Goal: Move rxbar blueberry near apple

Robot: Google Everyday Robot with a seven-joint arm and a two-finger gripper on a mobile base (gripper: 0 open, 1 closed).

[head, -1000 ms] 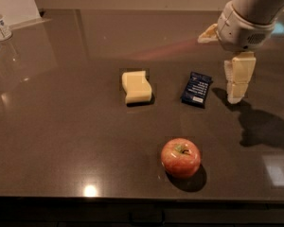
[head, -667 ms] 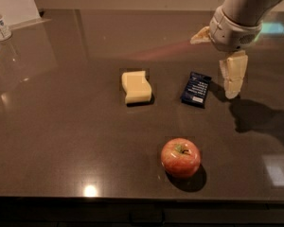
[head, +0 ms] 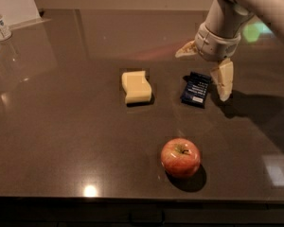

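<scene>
The rxbar blueberry (head: 195, 91), a small flat bar in a navy wrapper with white text, lies on the dark countertop (head: 61, 126) right of centre. The apple (head: 180, 157), red with yellowish patches and a short stem, sits nearer the front edge, below and a little left of the bar. My gripper (head: 201, 76) hangs over the bar's far end with its jaws wide open. One finger (head: 224, 80) points down just right of the bar. The other finger (head: 185, 50) sticks out to the upper left. It holds nothing.
A pale yellow wavy block (head: 136, 86) lies left of the bar. A small bottle (head: 0, 25) stands at the far left by a white board (head: 12, 4). The counter's front edge runs along the bottom.
My gripper has moved left, from just right of the bar to over it. The bar, the block and the apple have not moved.
</scene>
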